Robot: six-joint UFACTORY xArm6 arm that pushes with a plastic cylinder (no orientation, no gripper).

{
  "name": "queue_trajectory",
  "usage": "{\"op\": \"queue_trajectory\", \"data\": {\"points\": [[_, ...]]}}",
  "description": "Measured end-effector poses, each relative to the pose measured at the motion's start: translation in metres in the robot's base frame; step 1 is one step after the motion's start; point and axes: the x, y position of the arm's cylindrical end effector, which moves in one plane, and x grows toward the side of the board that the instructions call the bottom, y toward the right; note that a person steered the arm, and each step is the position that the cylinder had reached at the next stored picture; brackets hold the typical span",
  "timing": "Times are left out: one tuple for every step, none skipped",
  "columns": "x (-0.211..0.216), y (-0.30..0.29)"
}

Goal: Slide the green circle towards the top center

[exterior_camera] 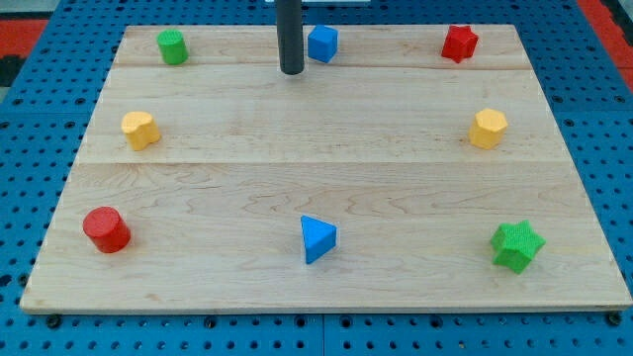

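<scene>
- Touching nothing, my tip (pixel 291 71) rests near the view's top centre, just left of a blue cube (pixel 322 44).
- Green circle (pixel 172 46): top left corner, well apart; probably light, rigid, slides easily.
- Push its left side.

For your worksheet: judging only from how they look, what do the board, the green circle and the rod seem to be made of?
The board looks like pale wood with a smooth finish: grain lines and plank seams run across it. The green circle looks like matte plastic, possibly printed; its colour is uniform, with faint ridging. The rod looks like dark, dull metal or plastic, I cannot tell which; my tip rests just to the view's left of the blue block.
</scene>
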Motion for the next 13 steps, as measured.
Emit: {"op": "queue_trajectory", "data": {"points": [[0.000, 0.000], [0.000, 0.000], [0.000, 0.000], [0.009, -0.006], [0.041, -0.025], [0.051, -0.030], [0.051, -0.030], [0.070, -0.030], [0.103, -0.030], [0.111, -0.030], [0.111, -0.030], [0.145, -0.031], [0.181, -0.033]]}}
